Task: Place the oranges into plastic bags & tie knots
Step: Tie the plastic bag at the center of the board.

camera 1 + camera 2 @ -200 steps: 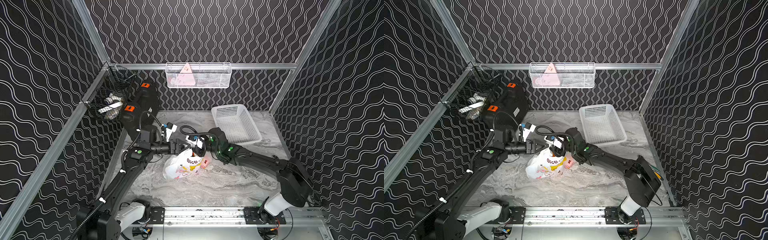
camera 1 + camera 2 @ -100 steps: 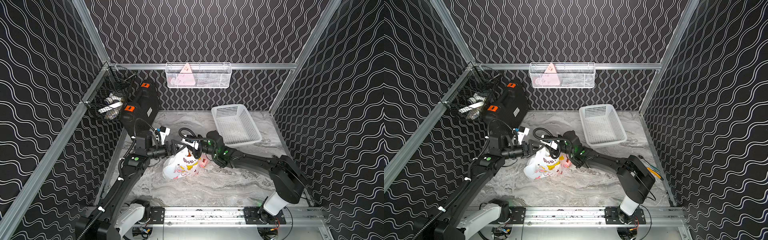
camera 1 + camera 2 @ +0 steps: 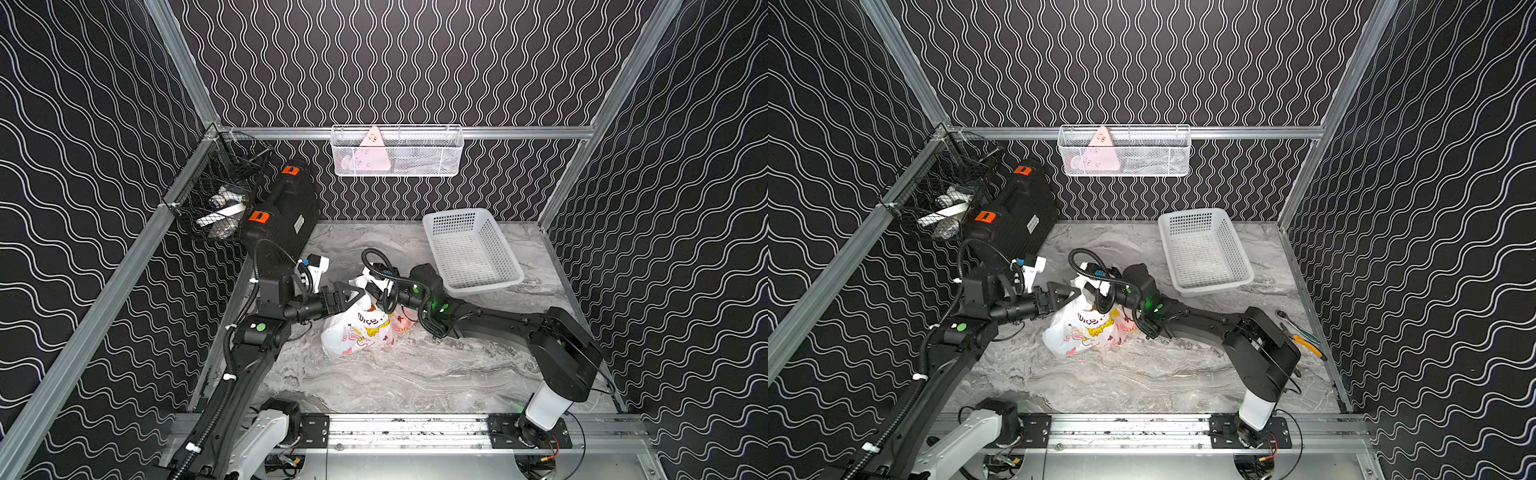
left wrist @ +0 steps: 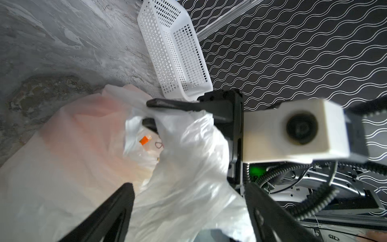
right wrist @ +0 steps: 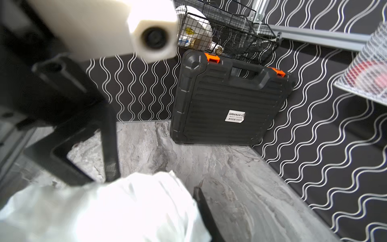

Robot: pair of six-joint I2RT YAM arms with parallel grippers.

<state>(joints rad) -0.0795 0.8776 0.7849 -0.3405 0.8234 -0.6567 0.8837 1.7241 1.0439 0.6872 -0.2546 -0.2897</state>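
Note:
The white plastic bag [image 3: 360,330], printed with yellow and pink cartoons, sits bulging on the marble table in both top views. The oranges are hidden inside it; only a faint orange tint shows through the plastic in the left wrist view. My left gripper [image 4: 188,186] is open at the bag's top, with loose plastic lying between its wide fingers [image 4: 117,209]. My right gripper [image 4: 149,112] faces it from the other side, jaws close together on a bunch of the bag's upper plastic [image 4: 188,134]. One right finger [image 5: 204,209] shows beside the bag [image 5: 125,209]. The knots are not in view.
A white perforated basket [image 3: 471,249] stands at the back right. A black tool case [image 3: 286,216] leans in the back left corner under a black wire basket [image 3: 220,199]. A white mesh basket [image 3: 397,151] hangs on the back wall. Hand tools [image 3: 1304,336] lie along the right edge.
The right gripper's jaws have closed in on the bag's top. The left gripper has opened a little wider and its arm has drawn back to the left. The bag has shifted a little to the left.

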